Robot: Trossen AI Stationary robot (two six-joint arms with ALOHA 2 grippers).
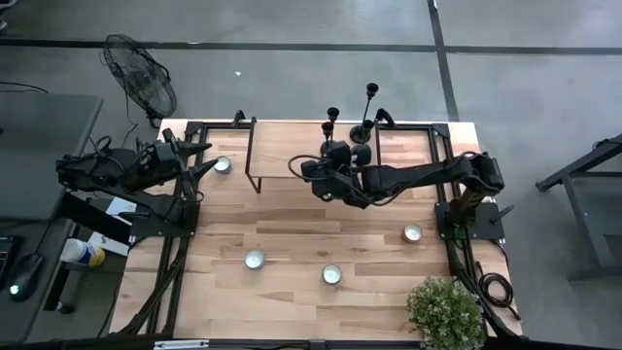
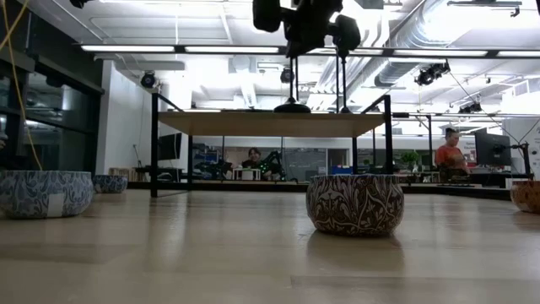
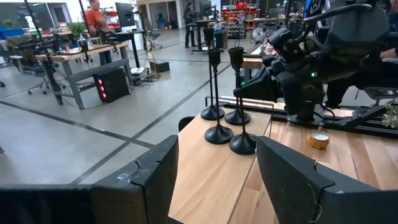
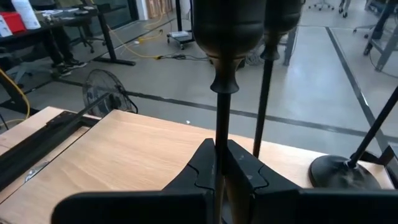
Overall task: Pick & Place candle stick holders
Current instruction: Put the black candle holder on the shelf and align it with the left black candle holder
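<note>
Candle stick holder [image 4: 219,112] stem | clamped by right fingers [image 4: 239,168] | right wrist view only

Gripped candle stick holder [image 4: 220,93] base (hidden)

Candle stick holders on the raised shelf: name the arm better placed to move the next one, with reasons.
Right. The right claw is already shut on a candle stick holder stem over the raised shelf. The left claw waits open at the table's left edge, away from the holders.
</note>
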